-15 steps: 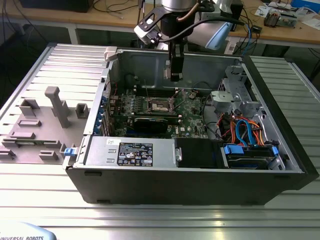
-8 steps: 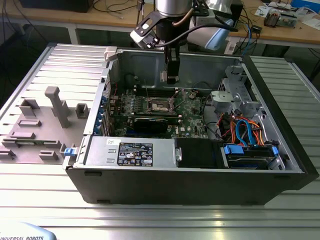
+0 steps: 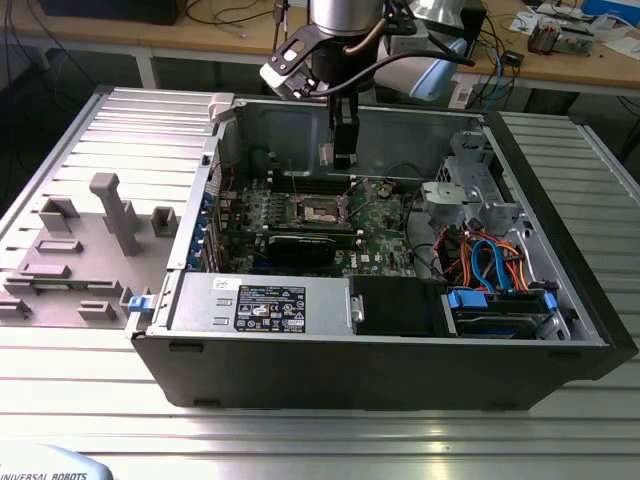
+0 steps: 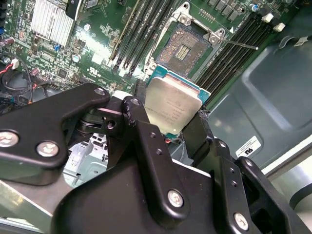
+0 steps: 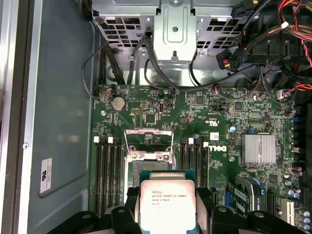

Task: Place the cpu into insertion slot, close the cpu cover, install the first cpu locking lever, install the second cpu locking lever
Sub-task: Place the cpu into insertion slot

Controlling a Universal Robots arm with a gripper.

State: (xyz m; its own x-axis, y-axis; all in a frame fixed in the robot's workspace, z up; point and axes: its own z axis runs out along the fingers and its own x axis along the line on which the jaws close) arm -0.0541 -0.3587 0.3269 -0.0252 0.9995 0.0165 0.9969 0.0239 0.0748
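My gripper (image 4: 170,119) is shut on the cpu (image 4: 174,105), a flat square chip with a dull silver top and a green edge, pinched by two opposite sides between black fingers (image 4: 139,109). In the first wrist view the cpu (image 5: 167,204) hangs above the green board, just short of the insertion slot (image 5: 148,141). The insertion slot (image 4: 183,48) lies open, with a dark centre and a shiny rim. The cpu cover (image 5: 148,156) appears raised at the slot's edge farthest from the chip. A thin locking lever (image 4: 239,45) sticks out beside the slot. In the exterior view the gripper (image 3: 345,155) hovers over the insertion slot (image 3: 318,210).
Long black memory slots (image 5: 108,170) flank the socket on both sides. A finned heatsink (image 5: 259,148) sits on the board. A metal drive cage (image 5: 173,29) with cables, the case walls (image 3: 560,240) and the power supply (image 3: 260,300) ring the board. Grey fixtures (image 3: 115,210) stand on the table at the exterior view's left.
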